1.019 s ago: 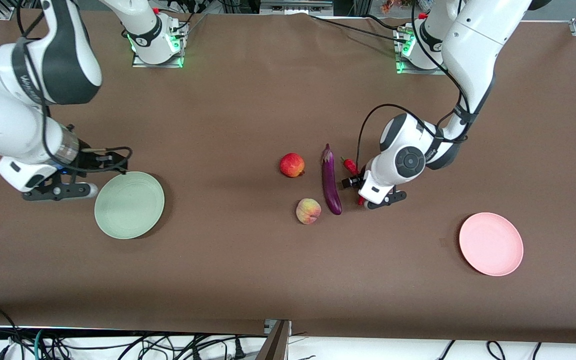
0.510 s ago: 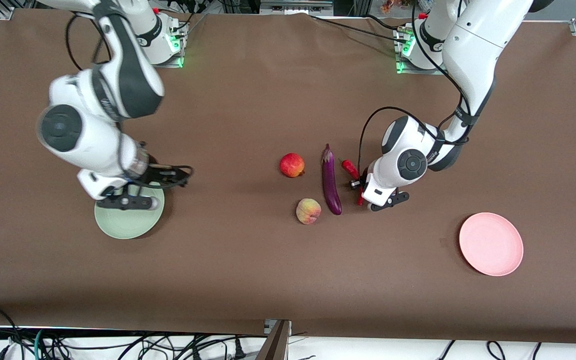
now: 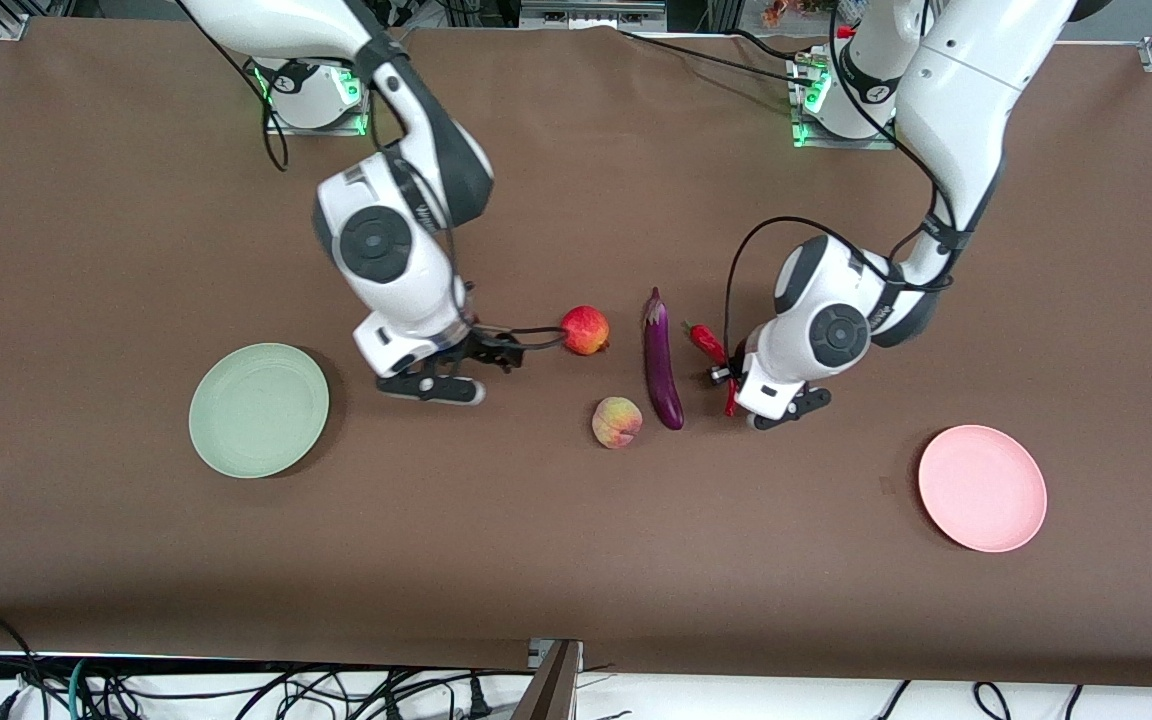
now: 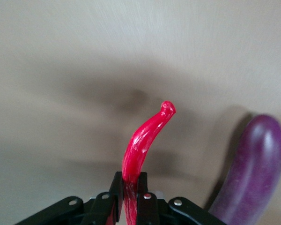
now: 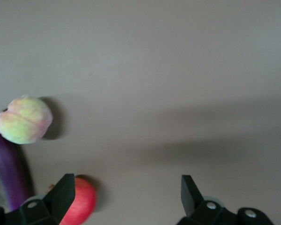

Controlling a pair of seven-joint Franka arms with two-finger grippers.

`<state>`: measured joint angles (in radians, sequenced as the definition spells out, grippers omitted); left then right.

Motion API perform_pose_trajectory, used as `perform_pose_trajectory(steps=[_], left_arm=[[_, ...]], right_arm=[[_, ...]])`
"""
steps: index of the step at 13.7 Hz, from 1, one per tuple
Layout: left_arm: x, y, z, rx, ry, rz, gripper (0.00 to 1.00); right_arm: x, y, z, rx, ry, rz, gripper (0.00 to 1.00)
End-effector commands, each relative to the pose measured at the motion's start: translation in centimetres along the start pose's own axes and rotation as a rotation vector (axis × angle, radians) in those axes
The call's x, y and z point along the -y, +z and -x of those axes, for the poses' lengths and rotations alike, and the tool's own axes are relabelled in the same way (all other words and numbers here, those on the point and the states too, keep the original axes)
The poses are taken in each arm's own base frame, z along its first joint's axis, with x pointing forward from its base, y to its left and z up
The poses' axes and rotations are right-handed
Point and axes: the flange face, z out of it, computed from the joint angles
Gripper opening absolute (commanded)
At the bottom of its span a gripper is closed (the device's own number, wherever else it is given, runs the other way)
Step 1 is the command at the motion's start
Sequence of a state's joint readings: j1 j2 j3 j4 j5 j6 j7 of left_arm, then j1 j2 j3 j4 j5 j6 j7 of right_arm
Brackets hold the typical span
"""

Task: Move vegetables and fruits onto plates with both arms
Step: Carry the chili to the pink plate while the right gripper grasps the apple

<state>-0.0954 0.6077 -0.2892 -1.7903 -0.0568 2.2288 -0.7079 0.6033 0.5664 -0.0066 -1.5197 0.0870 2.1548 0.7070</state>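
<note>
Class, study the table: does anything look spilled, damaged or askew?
Nothing stands out. The eggplant, peach and red fruit lie intact on the table; both plates sit flat. The left gripper is shut on the chili pepper; the right gripper is open.

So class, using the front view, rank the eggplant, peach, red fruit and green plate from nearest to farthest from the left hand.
Measured from the left hand:
1. Eggplant, right beside it.
2. Peach, just past the eggplant's tip.
3. Red fruit, by the right hand.
4. Green plate, past the right arm's end.
</note>
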Motion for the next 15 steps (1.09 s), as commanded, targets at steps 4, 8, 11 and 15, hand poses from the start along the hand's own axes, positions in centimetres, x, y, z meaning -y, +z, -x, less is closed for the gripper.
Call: perform_pose_trajectory(steps=[4,8,11,15], left_arm=[[9.1,-11.8,-9.3,-0.032,0.141,0.027,0.0],[18.4,-11.6,-15.5,-0.08,0.391,-0.127,0.0],[23.3,-11.3,-20.6,-0.106,0.546,-0.181,0.0],[27.1,-8.9,-24.2,-0.154,0.633,-0.219,0.0]], right_arm=[[6.5,7.1,5.4,-0.016,0.04,-0.026,1.0],[7.9,9.2,7.2,-0.015,0.014,-0.027,1.0],[8.4,10.7,8.2,-0.014,-0.001,-0.025,1.0],[8.9,12.5,8.9,-0.026,-0.016,-0.034,1.0]])
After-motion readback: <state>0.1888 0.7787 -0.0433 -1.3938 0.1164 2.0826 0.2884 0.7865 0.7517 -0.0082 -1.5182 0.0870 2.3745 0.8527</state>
